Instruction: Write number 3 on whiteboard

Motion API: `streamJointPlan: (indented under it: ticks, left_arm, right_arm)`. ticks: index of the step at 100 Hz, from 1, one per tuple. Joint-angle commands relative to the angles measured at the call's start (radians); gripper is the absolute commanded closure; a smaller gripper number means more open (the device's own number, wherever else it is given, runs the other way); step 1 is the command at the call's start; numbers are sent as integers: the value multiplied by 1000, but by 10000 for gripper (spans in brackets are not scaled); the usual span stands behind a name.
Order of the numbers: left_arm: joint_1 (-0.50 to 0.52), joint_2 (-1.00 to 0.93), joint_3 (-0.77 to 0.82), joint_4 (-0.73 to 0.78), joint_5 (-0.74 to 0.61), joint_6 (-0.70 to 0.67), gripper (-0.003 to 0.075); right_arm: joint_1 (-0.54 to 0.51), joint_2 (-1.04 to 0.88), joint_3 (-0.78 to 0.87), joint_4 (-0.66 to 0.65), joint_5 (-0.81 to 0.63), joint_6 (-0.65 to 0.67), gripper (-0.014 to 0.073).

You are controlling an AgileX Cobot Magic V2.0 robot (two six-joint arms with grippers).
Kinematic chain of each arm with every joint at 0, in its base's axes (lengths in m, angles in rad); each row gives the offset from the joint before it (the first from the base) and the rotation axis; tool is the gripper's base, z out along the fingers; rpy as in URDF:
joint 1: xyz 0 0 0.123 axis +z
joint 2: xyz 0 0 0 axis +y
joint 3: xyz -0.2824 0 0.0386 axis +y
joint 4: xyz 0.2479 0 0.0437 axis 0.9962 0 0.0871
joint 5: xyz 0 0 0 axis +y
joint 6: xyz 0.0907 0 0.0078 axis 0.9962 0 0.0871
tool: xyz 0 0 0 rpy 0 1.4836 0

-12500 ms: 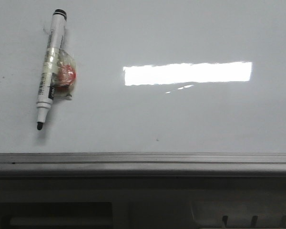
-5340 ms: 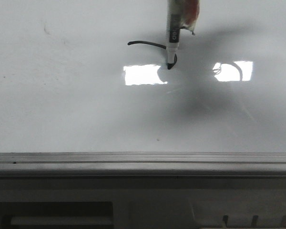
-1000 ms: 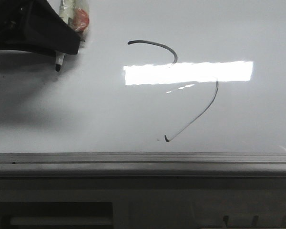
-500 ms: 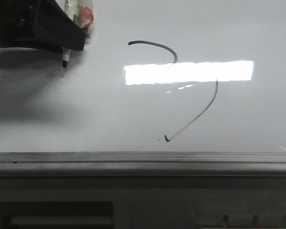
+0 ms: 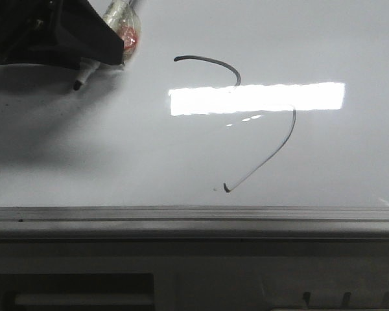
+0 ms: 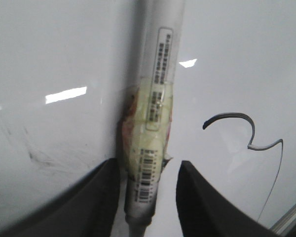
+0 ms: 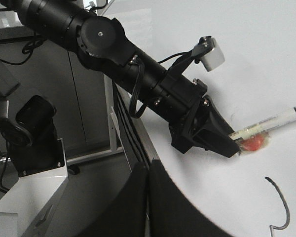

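The number 3 (image 5: pixel 211 59) is a thin dark line on the whiteboard (image 5: pixel 181 155): a small upper arc, then a long lower curve ending in a tiny hook near the rail. My left gripper (image 5: pixel 97 55) hovers at the board's far left over the marker (image 5: pixel 118 13). In the left wrist view its jaws (image 6: pixel 148 170) stand open around the marker (image 6: pixel 158 108): one finger is against the marker, the other is apart from it. The marker lies tilted on the board. My right gripper (image 7: pixel 148 197) is shut and empty by the board's edge.
A grey metal rail (image 5: pixel 194 217) runs along the board's near edge. A bright rectangular glare (image 5: pixel 256 98) crosses the 3. A red lump under tape (image 5: pixel 128 35) is stuck to the marker. The left arm (image 7: pixel 138 69) reaches over the board's corner.
The marker has tilted, its tip swinging left, and its red-taped body has shifted right. The left gripper has edged right. The 3 is unchanged.
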Motion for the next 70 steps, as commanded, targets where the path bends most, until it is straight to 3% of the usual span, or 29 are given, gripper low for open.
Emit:
streamJointPlan:
  ticks: [1,16,30,39,54,63,70]
  left_arm:
    - [10,6,-17,1,-119,-6,391]
    - [10,6,-17,1,-119,-6,374]
    - [10,-26,-32,-3,-110,-6,185]
    - [10,-91,-51,-1,-83,-2,144]
    - [10,-290,-61,23,-75,2,286]
    - [10,-439,-59,91,-72,2,421]
    - [10,-543,-50,150,-60,2,541]
  right_arm:
    - [-5,-4,-15,13,-72,3,636]
    - [-5,-4,-11,13,-74,3,636]
    - [-5,-8,-11,13,-91,3,636]
    - [-5,-20,-11,-15,-93,3,636]
    - [-5,-85,22,-90,-136,4,636]
    - [-6,-139,74,-184,-177,30,635]
    - [-22,-188,128,-292,-200,140,635]
